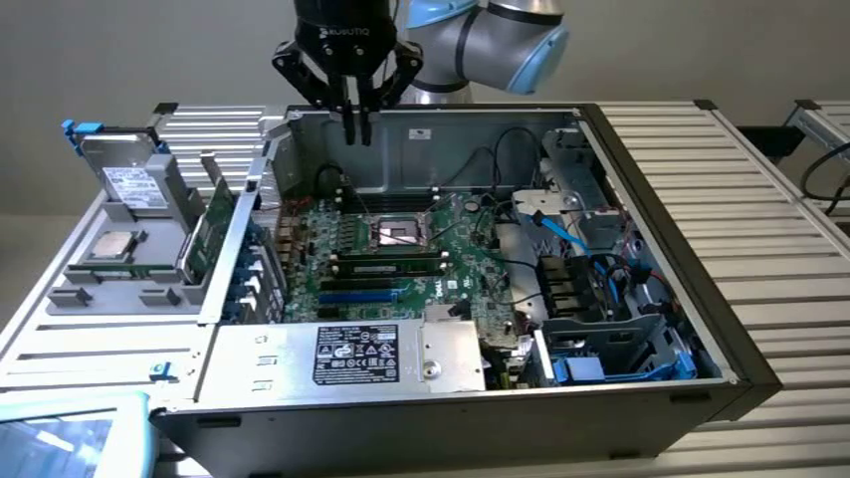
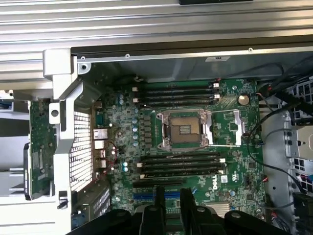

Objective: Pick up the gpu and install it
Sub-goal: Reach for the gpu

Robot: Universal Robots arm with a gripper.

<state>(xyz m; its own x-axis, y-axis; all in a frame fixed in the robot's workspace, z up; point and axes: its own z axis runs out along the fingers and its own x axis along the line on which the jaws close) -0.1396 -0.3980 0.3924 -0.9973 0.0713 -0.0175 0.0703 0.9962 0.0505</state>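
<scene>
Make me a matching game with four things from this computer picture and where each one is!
Things:
1 gpu
2 gripper
3 processor socket
4 black sticker

Places:
A on the silver box
B standing in the grey rack outside the case
C in the middle of the green board
D up in the air over the case

Pairs: 1-B, 2-D, 3-C, 4-A

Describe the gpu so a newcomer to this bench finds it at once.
Find the open computer case; a grey parts tray flanks it on the exterior view's left. At the tray's edge nearest the case the gpu stands on edge. It is a green circuit board, unlike the grey white-labelled drive and the square silver chip beside it.
</scene>
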